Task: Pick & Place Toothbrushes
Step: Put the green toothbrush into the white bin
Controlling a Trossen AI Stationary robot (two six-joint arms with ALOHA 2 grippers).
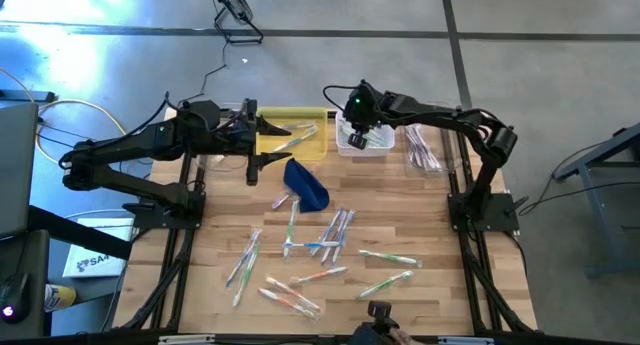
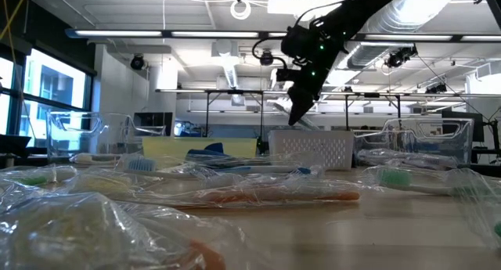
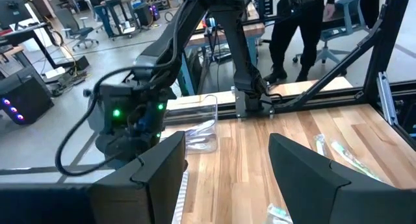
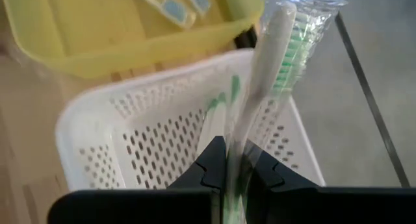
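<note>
While the right claw [image 4: 235, 169] hangs just above the white basket [image 4: 130, 130], clamped on a wrapped green toothbrush [image 4: 270, 62], the left claw [image 1: 262, 137] waits beside the yellow tray [image 1: 292, 118] next to that basket, fingers apart. More toothbrushes [image 1: 322, 247] lie scattered on the desk [image 1: 400, 215] well apart from the basket.

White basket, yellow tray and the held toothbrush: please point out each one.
white basket [image 4: 140, 143]: right wrist view, perforated side wall.
yellow tray [image 4: 97, 36]: right wrist view, bare floor.
toothbrush [image 4: 270, 45]: right wrist view, upper handle.

Right gripper [image 2: 300, 113] hangs above white perforated basket [image 2: 311, 149]; wrapped toothbrushes [image 2: 258, 193] lie across worktop [image 2: 407, 231] in foreground.
</note>
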